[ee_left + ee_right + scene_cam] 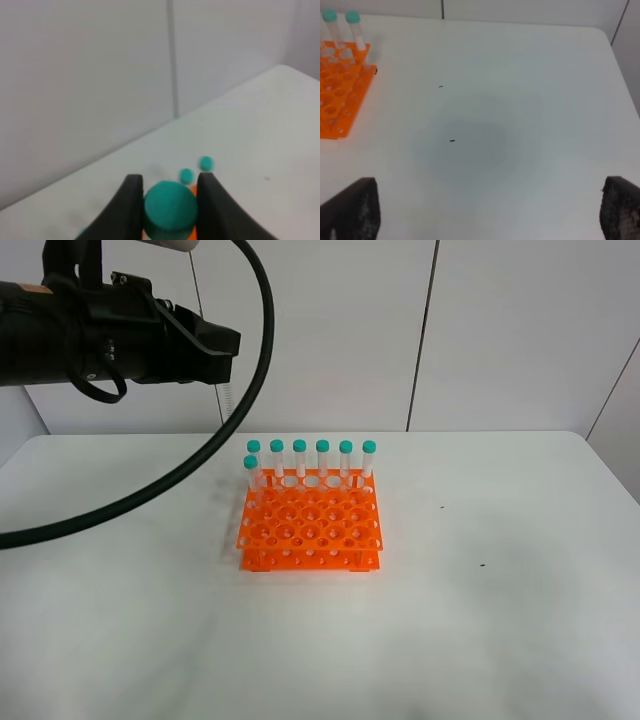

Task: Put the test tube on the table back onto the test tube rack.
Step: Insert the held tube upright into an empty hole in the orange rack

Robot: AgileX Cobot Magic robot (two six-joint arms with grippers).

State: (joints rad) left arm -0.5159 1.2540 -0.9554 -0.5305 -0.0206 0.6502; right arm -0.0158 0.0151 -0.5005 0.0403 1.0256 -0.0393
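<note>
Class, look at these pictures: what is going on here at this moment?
The left pincer is shut on a teal-capped test tube, held up off the table. The orange test tube rack carries seven other tubes, so this one is not yet placed. The right pincer hangs open over the table.

Seven teal-capped tubes stand upright, six in a row, one just in front. Behind them, pale wall panels meet at a dark seam.
</note>
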